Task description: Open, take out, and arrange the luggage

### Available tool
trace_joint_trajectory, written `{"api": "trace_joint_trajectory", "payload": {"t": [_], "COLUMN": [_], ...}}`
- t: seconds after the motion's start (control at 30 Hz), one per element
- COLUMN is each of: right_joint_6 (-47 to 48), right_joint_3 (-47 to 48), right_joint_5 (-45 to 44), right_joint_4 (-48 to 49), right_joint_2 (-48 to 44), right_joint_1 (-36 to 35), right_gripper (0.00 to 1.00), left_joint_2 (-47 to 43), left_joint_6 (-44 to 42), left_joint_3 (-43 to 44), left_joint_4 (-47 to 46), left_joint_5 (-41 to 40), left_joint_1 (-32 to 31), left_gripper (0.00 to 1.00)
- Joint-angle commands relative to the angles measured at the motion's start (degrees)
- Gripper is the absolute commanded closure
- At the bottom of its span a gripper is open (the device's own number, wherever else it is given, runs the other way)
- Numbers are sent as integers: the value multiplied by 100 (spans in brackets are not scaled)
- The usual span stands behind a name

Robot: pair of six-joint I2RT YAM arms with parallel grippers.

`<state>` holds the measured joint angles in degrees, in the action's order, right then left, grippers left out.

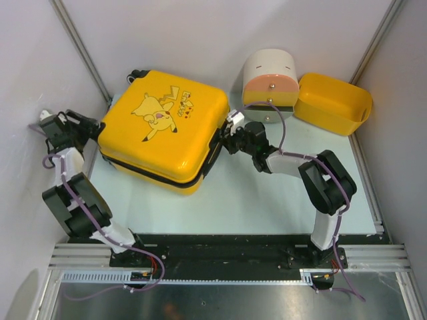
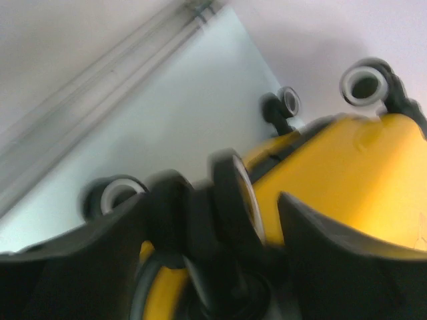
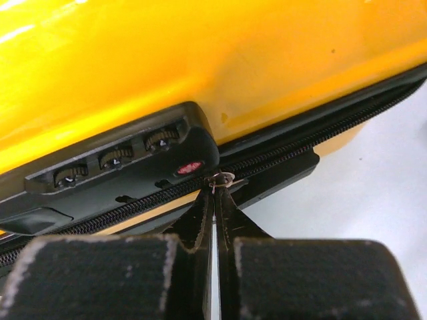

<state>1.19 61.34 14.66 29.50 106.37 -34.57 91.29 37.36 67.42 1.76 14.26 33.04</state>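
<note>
The luggage (image 1: 160,127), a yellow hard-shell suitcase with a Pikachu print, lies flat and closed at the back left of the table. My left gripper (image 1: 85,128) is at its left end, by the wheels. In the left wrist view the left gripper (image 2: 212,200) stands open with one blurred wheel (image 2: 233,200) between the jaws, against the yellow shell (image 2: 347,173). My right gripper (image 1: 227,137) is at the suitcase's right side. In the right wrist view the right gripper (image 3: 217,190) is shut on the zipper pull (image 3: 223,179), just right of the combination lock (image 3: 120,160) on the black zipper trim.
A cream-and-orange drawer cabinet (image 1: 269,83) and a plain yellow bin (image 1: 331,103) stand at the back right. Aluminium frame posts (image 1: 80,47) and white walls close in the sides. The pale table mat (image 1: 267,200) lies in front of the suitcase.
</note>
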Motion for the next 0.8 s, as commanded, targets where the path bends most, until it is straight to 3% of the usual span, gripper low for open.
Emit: {"api": "trace_joint_trajectory", "payload": {"t": [0.0,0.07,0.2,0.27,0.3,0.37,0.43,0.53,0.6,0.67,0.77], "right_joint_6": [-22,-49,47,48,83,188,224,337,338,373,312], "right_joint_3": [414,379,352,361,370,361,361,352,352,361,352], "right_joint_5": [782,968,1608,1908,2249,2506,2866,3157,3254,3324,3281], "right_joint_4": [690,496,294,241,206,48,-145,-531,-664,-778,-770], "right_joint_2": [-160,-221,-283,-283,-274,-283,-318,-362,-397,-432,-476], "right_joint_1": [29,90,274,432,477,547,574,574,539,513,486], "right_gripper": [100,100,100,100,100,100,100,100,100,100,100], "left_joint_2": [-778,-1226,-2104,-2508,-2632,-3070,-3370,-3880,-4187,-4329,-4531], "left_joint_6": [-771,-1151,-2895,-3548,-4370,-5200,-6772,-8733,-9768,-10221,-10539], "left_joint_3": [-466,-501,-379,-282,-273,-325,-405,-571,-720,-975,-1239], "left_joint_4": [764,922,1493,1853,2141,2416,3126,4032,4366,4499,4544], "left_joint_5": [1983,2151,2221,2753,3018,3641,4013,3507,2728,2206,1861], "left_joint_1": [-105,26,98,89,80,54,1,-621,-1429,-2296,-3011], "left_gripper": [1,0,0,0,0,0,0,0,0,0,0]}}
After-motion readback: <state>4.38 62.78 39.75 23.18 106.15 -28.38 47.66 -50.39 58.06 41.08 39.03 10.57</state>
